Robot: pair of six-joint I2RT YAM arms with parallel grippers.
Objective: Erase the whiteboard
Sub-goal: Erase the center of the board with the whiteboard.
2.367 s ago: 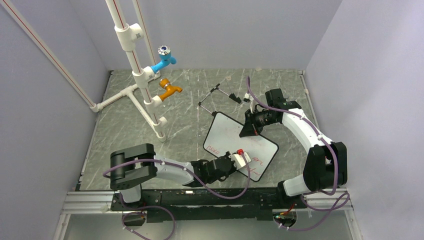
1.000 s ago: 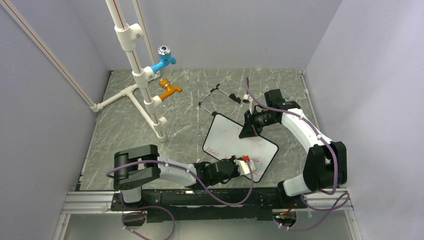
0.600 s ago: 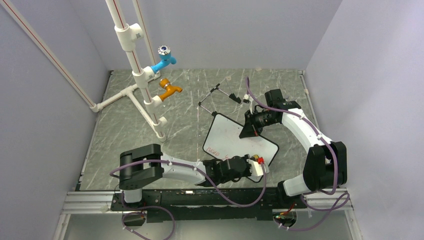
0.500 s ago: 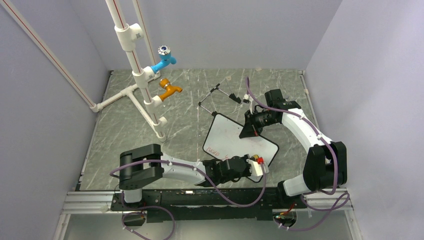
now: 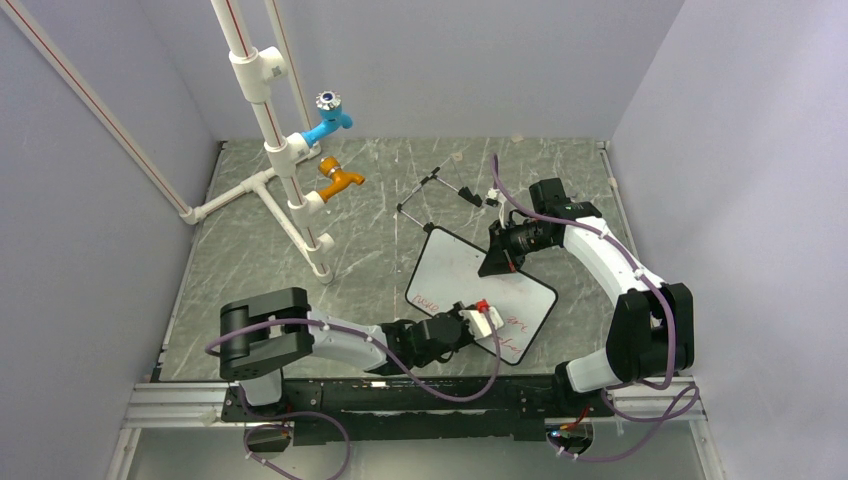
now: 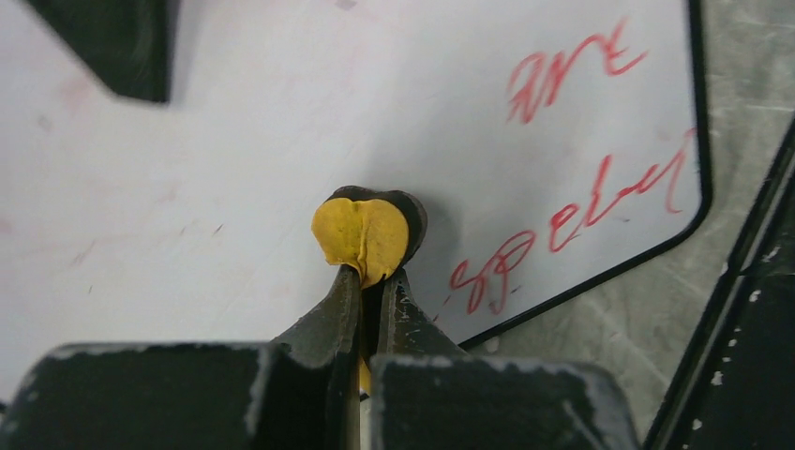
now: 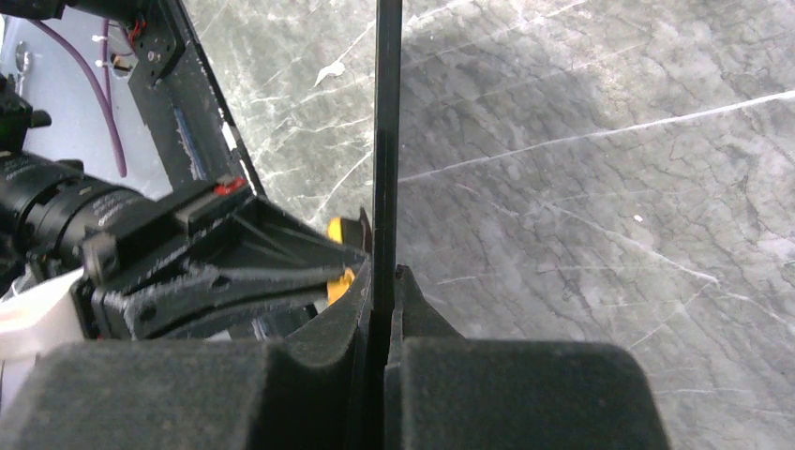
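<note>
The whiteboard (image 5: 470, 280) lies tilted on the marble table, white with a thin black frame. Red writing (image 6: 600, 187) remains near its lower right corner, and more red writing (image 5: 426, 301) sits at its left corner. My left gripper (image 6: 372, 277) is shut on a small yellow-black eraser (image 6: 364, 234), pressed against the board's face just left of the red words. My right gripper (image 7: 386, 281) is shut on the board's far edge, which runs as a thin black line (image 7: 387, 141) between its fingers. From above, the left gripper (image 5: 485, 318) is at the board's near side and the right gripper (image 5: 497, 262) at its far side.
A black wire easel (image 5: 440, 190) lies behind the board. A white pipe stand (image 5: 285, 180) with a blue tap (image 5: 328, 120) and an orange tap (image 5: 340, 180) stands at the back left. The black base rail (image 5: 420, 395) runs along the near edge.
My left gripper swept the eraser right along the board's near edge to the lower right corner, then came back left. The right gripper and the board have stayed put.
</note>
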